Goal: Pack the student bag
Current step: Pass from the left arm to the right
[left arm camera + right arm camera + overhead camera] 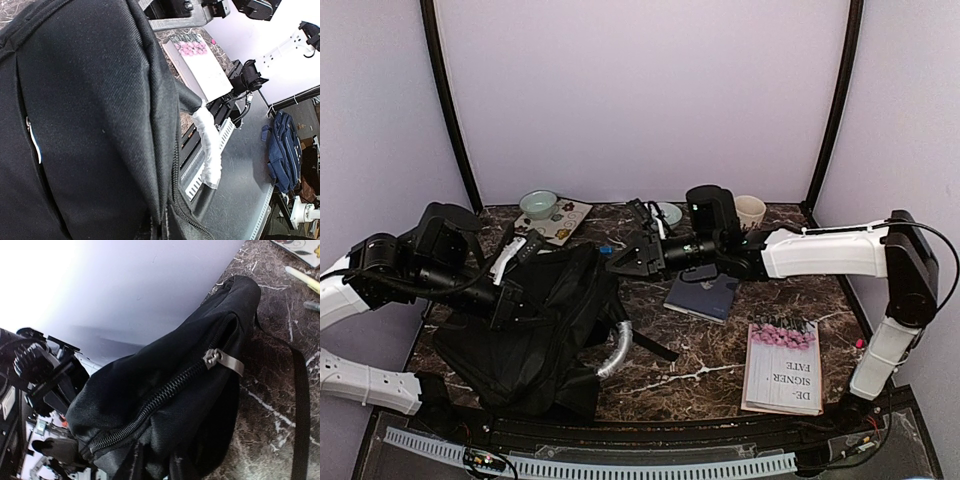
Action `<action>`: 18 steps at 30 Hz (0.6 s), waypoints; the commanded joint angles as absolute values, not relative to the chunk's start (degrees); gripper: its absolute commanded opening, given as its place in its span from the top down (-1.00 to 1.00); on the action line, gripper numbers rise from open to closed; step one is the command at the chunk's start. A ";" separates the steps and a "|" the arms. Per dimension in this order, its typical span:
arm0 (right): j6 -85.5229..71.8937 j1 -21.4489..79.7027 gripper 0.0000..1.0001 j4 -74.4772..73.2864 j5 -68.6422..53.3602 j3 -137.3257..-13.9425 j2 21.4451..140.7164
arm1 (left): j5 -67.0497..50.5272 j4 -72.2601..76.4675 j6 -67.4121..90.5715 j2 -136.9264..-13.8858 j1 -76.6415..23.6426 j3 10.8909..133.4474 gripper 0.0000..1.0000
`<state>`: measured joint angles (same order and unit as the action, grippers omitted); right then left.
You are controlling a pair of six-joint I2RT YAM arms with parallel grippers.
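A black backpack (535, 335) lies on the left half of the marble table, its top raised toward the middle. My left gripper (512, 300) is shut on the bag's fabric beside a zipper; in the left wrist view that fabric (100, 125) fills the left half of the frame and hides the fingers. My right gripper (620, 262) is closing on the bag's upper edge. The right wrist view shows the closed zipper with its grey pull (222, 360) just above the fabric between the fingers. A blue notebook (702, 295) and a white book with pink flowers (782, 365) lie to the right of the bag.
A bowl (538, 204), a stickered pad (560, 220), a second bowl (670, 212) and a cup (751, 210) stand along the back. A white-and-black device (510, 256) is mounted on the left arm. The bag's white-taped strap (617, 350) trails toward the front. Pens (302, 277) lie behind the bag.
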<state>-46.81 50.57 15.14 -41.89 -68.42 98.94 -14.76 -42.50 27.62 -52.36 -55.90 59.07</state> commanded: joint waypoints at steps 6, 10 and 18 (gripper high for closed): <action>-48.13 50.15 1.00 22.93 -46.12 -71.43 97.33 | -14.78 -31.32 29.00 -53.06 -57.17 57.42 0.93; -28.10 51.66 1.00 -0.47 -39.75 -80.85 96.99 | -13.03 -30.17 27.82 -54.24 -59.52 59.01 0.03; 0.23 54.18 1.00 -22.22 -18.72 -88.09 92.84 | -7.53 -46.64 15.64 -57.48 -60.64 76.95 -0.97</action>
<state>-17.54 53.71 -12.64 -32.23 -87.11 97.97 -11.53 -38.50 23.79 -57.19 -60.45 67.90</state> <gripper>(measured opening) 0.026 0.984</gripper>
